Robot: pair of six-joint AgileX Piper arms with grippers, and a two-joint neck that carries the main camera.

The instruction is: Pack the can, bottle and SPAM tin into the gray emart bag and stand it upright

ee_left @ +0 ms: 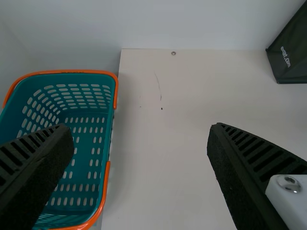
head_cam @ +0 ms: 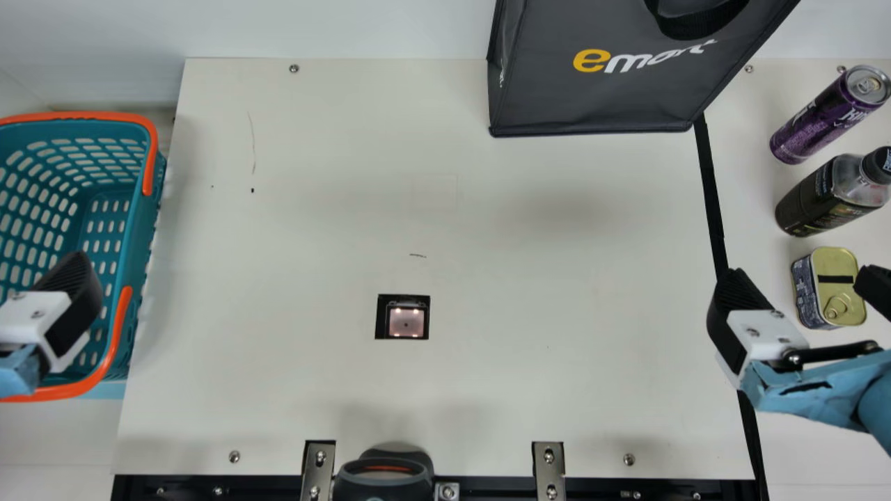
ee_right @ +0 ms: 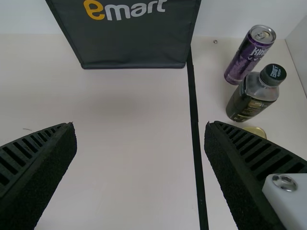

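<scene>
step: packing unstarted | gray fabric emart bag [head_cam: 612,97]: upright, worktop's [head_cam: 313,209] far edge | purple metal can [head_cam: 825,120], dark plastic bottle [head_cam: 828,197], gold-lidded SPAM tin [head_cam: 830,291]: toward right edge | left tool [ee_left: 139,127], right tool [ee_right: 140,124]: released | next: right should likely grasp one item

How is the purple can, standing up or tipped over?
Standing up: the purple can has its base on the table, and its round top faces upward.
</scene>
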